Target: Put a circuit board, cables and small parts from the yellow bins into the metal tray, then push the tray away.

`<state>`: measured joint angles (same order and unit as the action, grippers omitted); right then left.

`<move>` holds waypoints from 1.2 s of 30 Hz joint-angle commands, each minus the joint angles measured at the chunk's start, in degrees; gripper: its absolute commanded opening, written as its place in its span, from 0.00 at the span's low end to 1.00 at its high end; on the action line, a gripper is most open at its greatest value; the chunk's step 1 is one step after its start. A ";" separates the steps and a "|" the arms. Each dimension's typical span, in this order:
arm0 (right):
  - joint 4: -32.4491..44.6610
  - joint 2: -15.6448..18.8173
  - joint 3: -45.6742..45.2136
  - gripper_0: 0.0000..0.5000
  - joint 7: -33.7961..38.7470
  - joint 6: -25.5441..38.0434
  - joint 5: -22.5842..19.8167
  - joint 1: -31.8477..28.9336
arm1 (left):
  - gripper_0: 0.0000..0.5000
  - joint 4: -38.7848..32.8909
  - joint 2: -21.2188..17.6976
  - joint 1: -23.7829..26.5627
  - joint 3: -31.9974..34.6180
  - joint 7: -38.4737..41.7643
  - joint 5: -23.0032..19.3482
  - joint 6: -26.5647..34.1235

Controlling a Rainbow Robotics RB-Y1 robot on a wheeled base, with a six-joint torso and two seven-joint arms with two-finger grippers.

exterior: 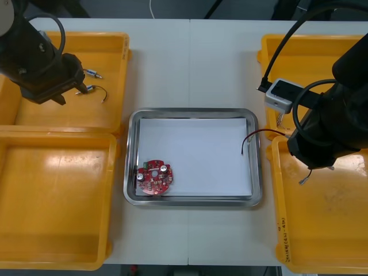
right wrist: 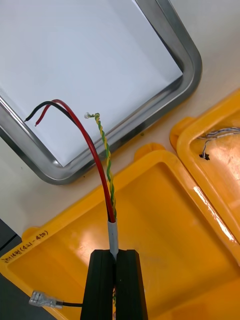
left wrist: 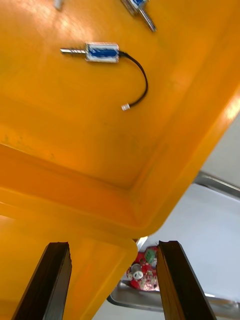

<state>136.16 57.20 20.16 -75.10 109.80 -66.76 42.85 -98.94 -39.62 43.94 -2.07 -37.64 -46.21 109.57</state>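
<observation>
circuit board (exterior: 154, 177) is in your tray (exterior: 192, 114); right gripper (right wrist: 115, 280) clamps a cable (right wrist: 100, 165); left gripper (left wrist: 114, 245), spread, nears the small metal parts (left wrist: 102, 51).

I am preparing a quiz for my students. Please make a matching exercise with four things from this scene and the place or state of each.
1 circuit board
2 left gripper
3 right gripper
4 small metal part

a shut on the red and yellow cable
b lying in the far left yellow bin
c open, holding nothing
d in the metal tray

Pairs: 1-d, 2-c, 3-a, 4-b
</observation>
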 commanded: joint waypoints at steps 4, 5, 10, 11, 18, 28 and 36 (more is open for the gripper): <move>-2.74 -5.87 5.68 0.00 -1.89 0.20 1.37 7.69 | 1.00 8.94 -1.51 6.33 2.77 2.04 4.28 0.43; -3.01 -6.57 6.47 0.00 -1.98 0.20 1.72 8.48 | 1.00 10.17 -1.42 6.86 3.30 2.22 4.46 0.43; -4.50 -10.62 11.04 0.00 -2.77 0.20 3.48 11.56 | 1.00 16.94 -0.37 9.06 5.32 3.28 5.69 0.43; -4.59 -10.97 11.48 0.00 -2.95 0.20 3.74 11.65 | 1.00 17.55 -0.37 9.32 5.23 3.45 5.86 0.43; -4.85 -14.13 14.91 0.00 -4.97 0.20 5.59 12.44 | 1.00 21.77 0.77 10.73 5.23 5.74 7.36 -3.22; -9.16 -17.12 18.16 0.00 -18.15 0.20 8.93 12.44 | 1.00 23.62 2.44 10.73 2.25 13.03 7.89 -12.80; -12.32 -19.41 23.08 0.00 -27.03 -0.55 13.94 12.44 | 1.00 29.24 2.88 11.61 -2.76 17.25 7.89 -20.53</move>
<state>124.31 39.82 40.74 -99.28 109.79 -54.41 53.15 -71.21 -37.32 51.90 -2.01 -21.48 -38.93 91.38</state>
